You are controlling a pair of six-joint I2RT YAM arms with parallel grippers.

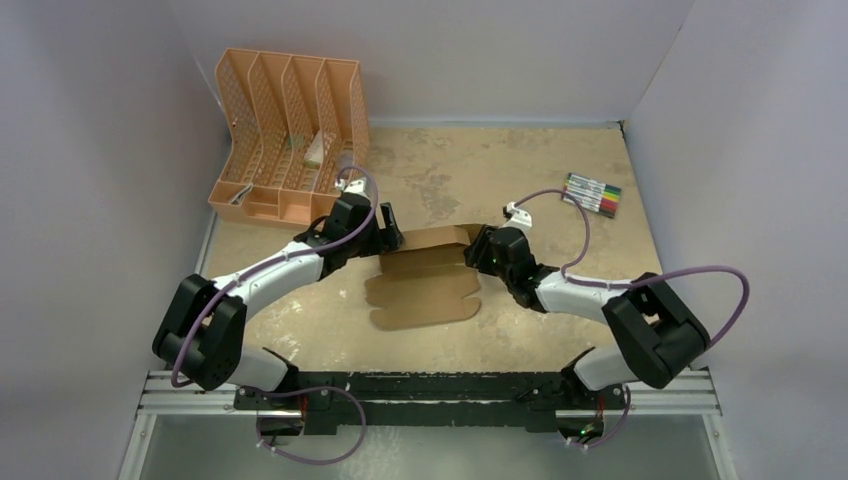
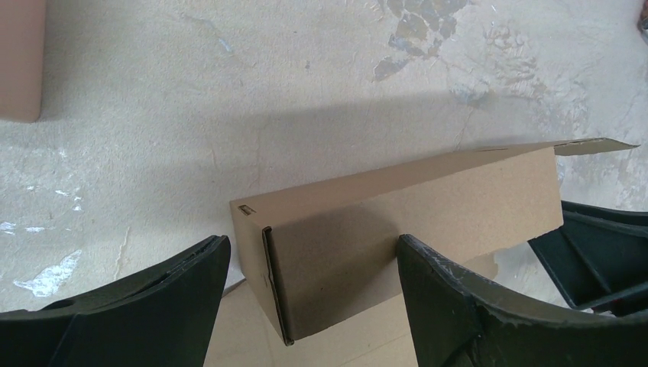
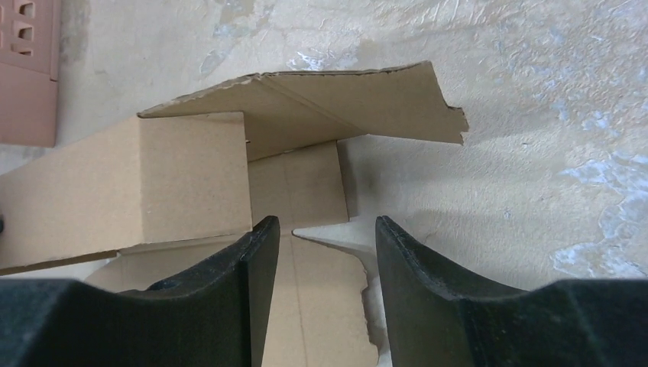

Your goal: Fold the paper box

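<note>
The paper box (image 1: 425, 290) is a brown cardboard sheet lying mid-table, its far long panel folded up into a low wall (image 2: 413, 206). My left gripper (image 1: 392, 237) hovers at the wall's left end. Its jaws are open wide, and the wall's corner (image 2: 267, 229) shows between and beyond the fingertips, untouched. My right gripper (image 1: 474, 250) sits at the sheet's right end. It is open over a flat side flap (image 3: 321, 290), with bare table beside it. A raised, ragged end flap (image 3: 359, 99) stands just past those fingers.
A peach-orange slotted file organizer (image 1: 290, 135) stands at the back left, near the left arm's wrist. A pack of coloured markers (image 1: 593, 194) lies at the back right. Grey walls close in the table on three sides.
</note>
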